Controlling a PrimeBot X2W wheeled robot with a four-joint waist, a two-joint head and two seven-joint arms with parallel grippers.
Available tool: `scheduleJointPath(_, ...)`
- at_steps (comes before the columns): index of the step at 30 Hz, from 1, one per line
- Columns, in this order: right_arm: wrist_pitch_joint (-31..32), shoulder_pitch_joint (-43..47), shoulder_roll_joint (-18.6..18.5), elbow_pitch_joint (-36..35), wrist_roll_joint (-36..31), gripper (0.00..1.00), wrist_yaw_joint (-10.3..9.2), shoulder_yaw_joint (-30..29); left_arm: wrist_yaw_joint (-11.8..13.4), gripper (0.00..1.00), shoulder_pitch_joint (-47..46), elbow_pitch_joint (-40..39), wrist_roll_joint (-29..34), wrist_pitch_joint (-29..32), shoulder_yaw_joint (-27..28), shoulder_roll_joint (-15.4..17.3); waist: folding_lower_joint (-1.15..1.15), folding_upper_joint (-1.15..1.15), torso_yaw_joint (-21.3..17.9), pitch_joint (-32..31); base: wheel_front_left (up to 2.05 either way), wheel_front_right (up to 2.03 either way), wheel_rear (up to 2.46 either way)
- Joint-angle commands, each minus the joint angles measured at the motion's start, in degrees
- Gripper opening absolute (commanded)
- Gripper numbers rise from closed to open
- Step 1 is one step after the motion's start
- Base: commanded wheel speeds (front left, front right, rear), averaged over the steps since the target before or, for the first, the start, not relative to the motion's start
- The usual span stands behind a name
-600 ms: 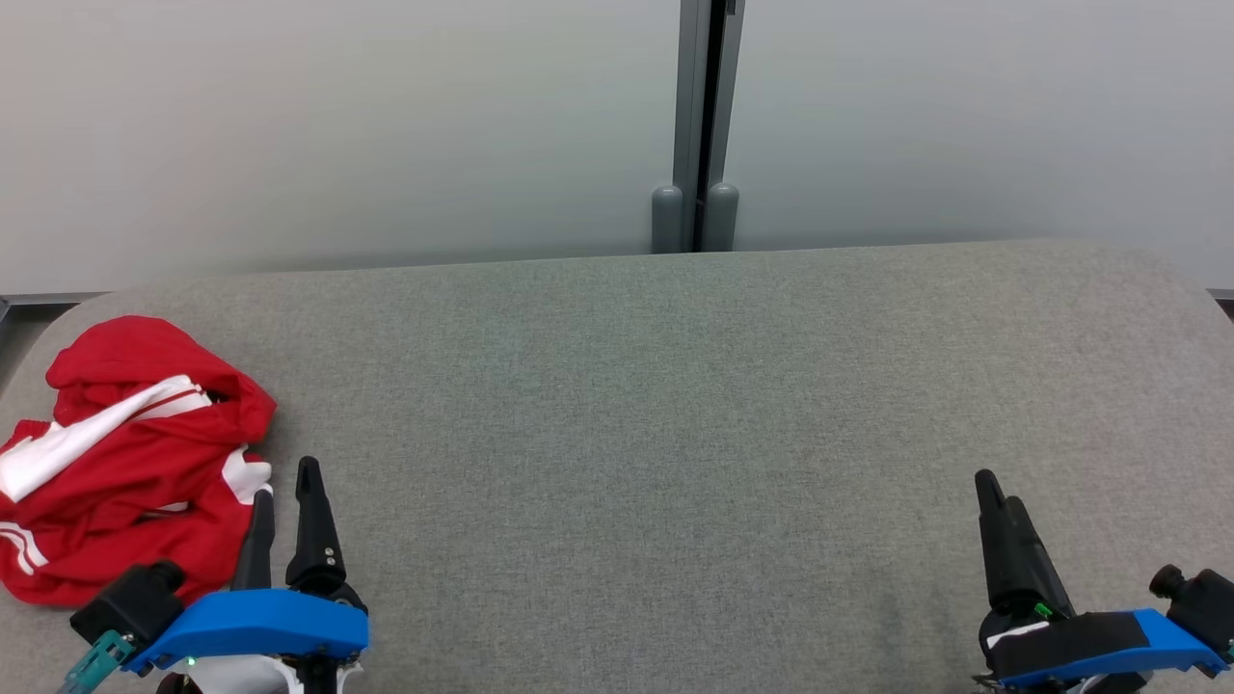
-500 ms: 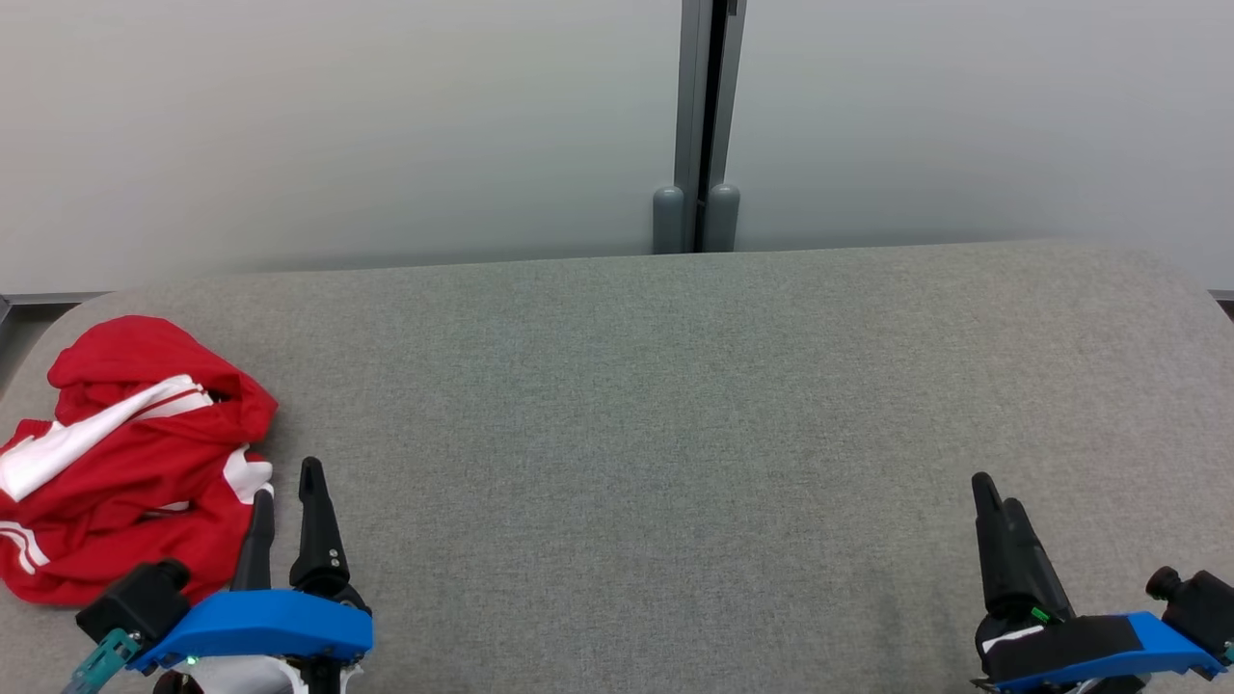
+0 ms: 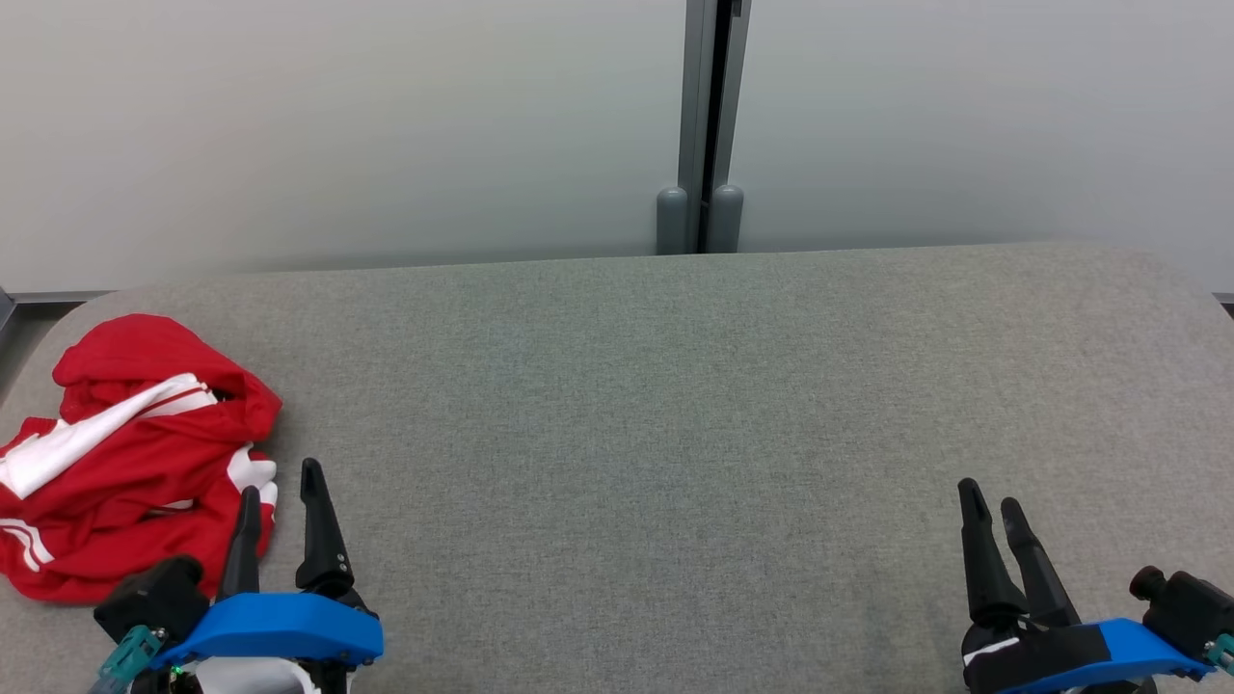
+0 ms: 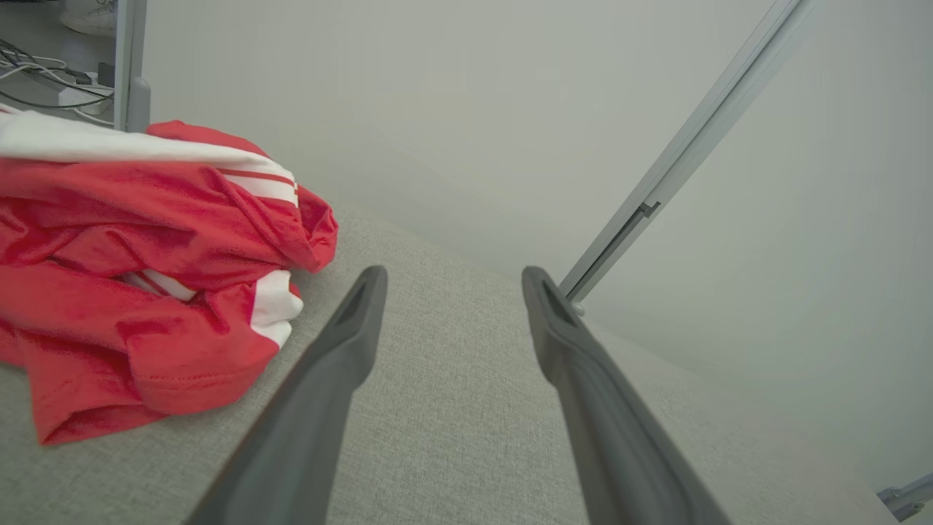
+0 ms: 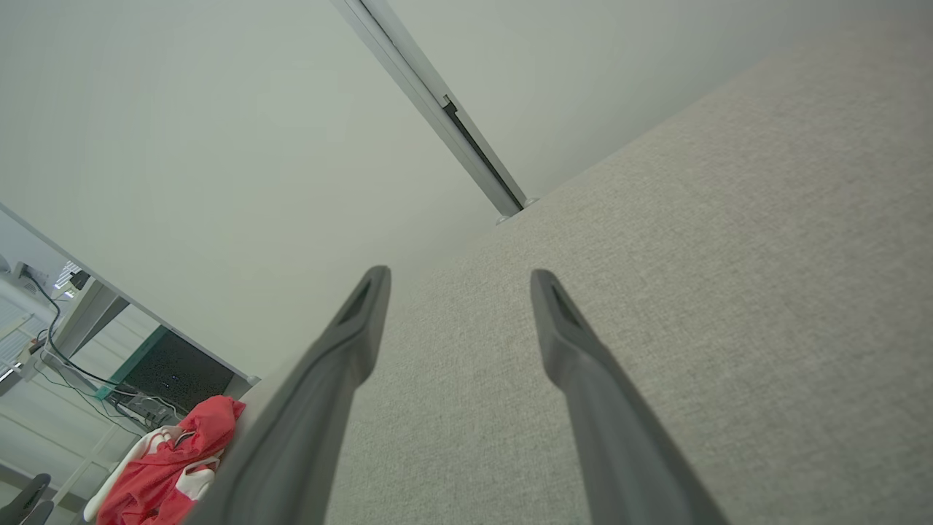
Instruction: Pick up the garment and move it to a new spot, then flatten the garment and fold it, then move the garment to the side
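The garment (image 3: 135, 463), a red top with white stripes, lies bunched in a heap at about 9 o'clock on the counter (image 3: 675, 405), close against its rounded left edge. My left gripper (image 3: 280, 479) hangs just beside the heap, at its 4 o'clock, fingers spread wide and holding nothing. In the left wrist view the cloth sits off at 10 o'clock from the fingers, apart from them. My right gripper (image 3: 988, 493) is well apart from it, at 5 o'clock on the counter, equally wide and empty.

My main worry is the edge. If I sweep in from the right and nudge the heap rather than pinch it, I judge it could slide off the counter at 9 o'clock. The folds are the next risk: pinching one loose top layer may let it slip free, while biting several layers brings up a lump that will be hard to flatten. Coming down too steeply could drive the fingertips into the counter's fabric cover. With only one arm near, the lifted cloth would likely trail and drag.
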Motion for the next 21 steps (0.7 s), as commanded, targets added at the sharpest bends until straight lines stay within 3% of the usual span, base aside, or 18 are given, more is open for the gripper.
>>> scheduleJointPath(1, -0.6, 0.3, -0.4, -0.7, -1.7, 1.00, 0.10, 0.2, 0.5, 1.00, -0.9, -0.3, 1.9, -0.6, -0.2, 0.3, 0.00, 0.00, 0.0, 0.0, 0.00, 0.00, 0.00)
scheduleJointPath(21, -3.4, 1.2, -0.5, -0.9, -12.1, 1.00, 0.12, 1.4, 1.7, 1.00, -0.9, 0.5, 12.7, -3.4, -1.3, 0.9, 0.00, 0.00, 0.4, -0.1, 0.00, 0.00, 0.00)
